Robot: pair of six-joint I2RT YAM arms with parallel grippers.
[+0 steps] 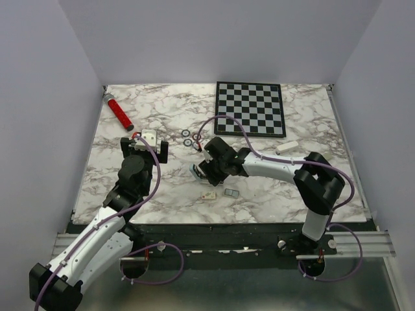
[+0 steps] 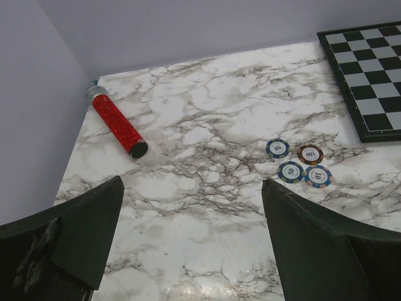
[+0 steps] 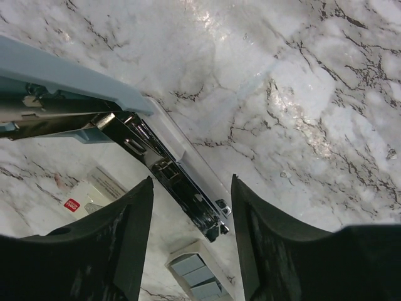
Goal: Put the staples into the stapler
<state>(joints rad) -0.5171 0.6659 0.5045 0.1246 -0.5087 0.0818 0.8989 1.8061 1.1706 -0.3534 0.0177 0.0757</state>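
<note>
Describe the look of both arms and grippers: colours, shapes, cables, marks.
The left arm and right arm share white link shells, black joint housings, and a purple cable looping alongside. The left gripper and right gripper have broad dark fingers; one left finger is scuffed.

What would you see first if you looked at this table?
The black-and-white chessboard at the far right of the table jumps out first, then the glittery red tube at the far left. Near the middle, the stapler gapes open at the right claw.
</note>
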